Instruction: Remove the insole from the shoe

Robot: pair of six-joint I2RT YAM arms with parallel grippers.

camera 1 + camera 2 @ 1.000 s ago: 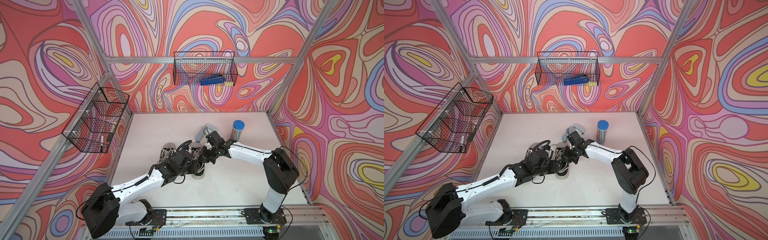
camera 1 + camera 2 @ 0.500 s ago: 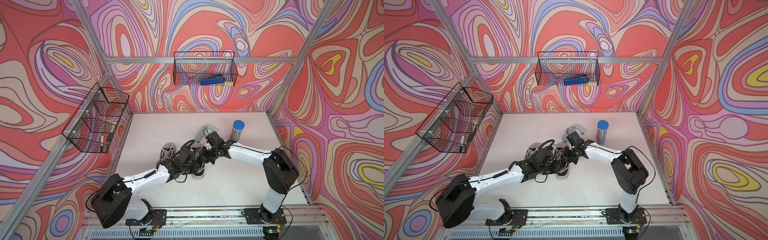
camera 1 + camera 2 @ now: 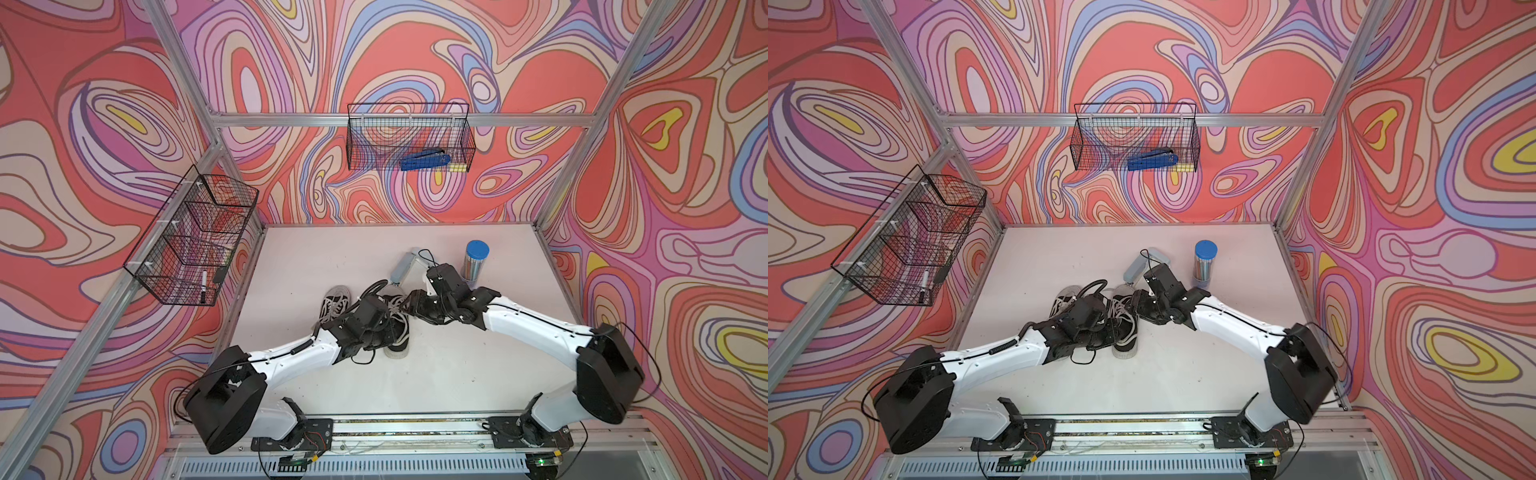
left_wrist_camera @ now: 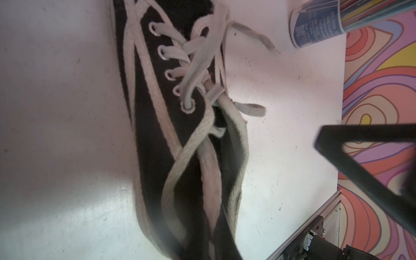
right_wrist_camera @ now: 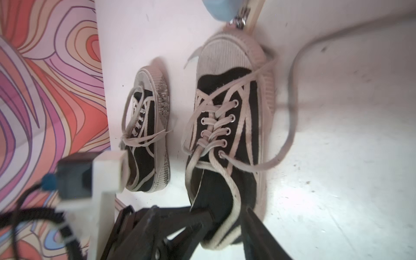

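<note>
while arms reach inward, left tool (image 3: pixel 390 336) pinched, right tool (image 5: pixel 225 217) spread at shoe (image 5: pixel 227 108).

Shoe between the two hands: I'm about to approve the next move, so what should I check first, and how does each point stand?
1. Left hand shut at the heel end of the shoe: ok.
2. Whether the left hand has the insole: cannot tell.
3. Right hand open by the same shoe: ok.
4. Laces untied, one trailing loose: ok.
5. Second shoe apart from it: ok.
</note>
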